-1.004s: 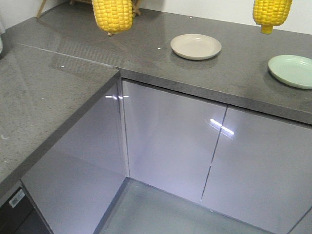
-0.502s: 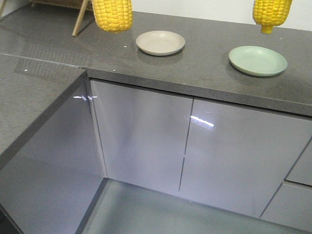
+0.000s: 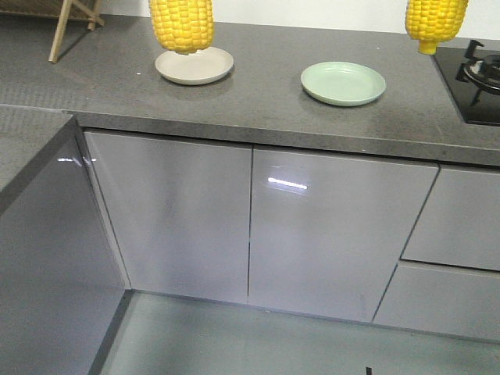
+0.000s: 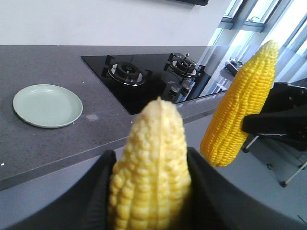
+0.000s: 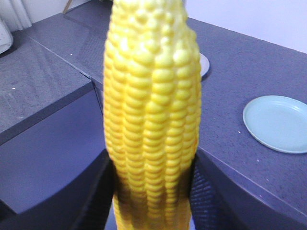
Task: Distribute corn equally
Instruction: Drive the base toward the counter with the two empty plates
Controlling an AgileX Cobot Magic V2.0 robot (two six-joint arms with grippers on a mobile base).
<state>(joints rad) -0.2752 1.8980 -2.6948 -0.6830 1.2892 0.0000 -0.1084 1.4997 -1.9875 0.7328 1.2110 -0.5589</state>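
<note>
1. Sitting apart on the grey tabletop (image 3: 266, 109), a beige plate (image 3: 194, 65) at upper left and a green plate (image 3: 343, 83) near top centre both show bare faces.
2. The left gripper (image 4: 149, 155) is clenched on the left cob (image 3: 180, 23); the right gripper (image 5: 152, 160) is clamped around the right cob (image 3: 435, 22); both cobs hang at the front view's top edge; the left cob overlaps the beige plate's far rim; the right cob is beside a black hob (image 3: 473, 78).
3. Open tabletop lies between the plates and the front edge; glossy cabinet doors (image 3: 328, 234) stand below it; a wooden stand (image 3: 70, 19) fills the top-left corner; a second tabletop run meets it at left.
</note>
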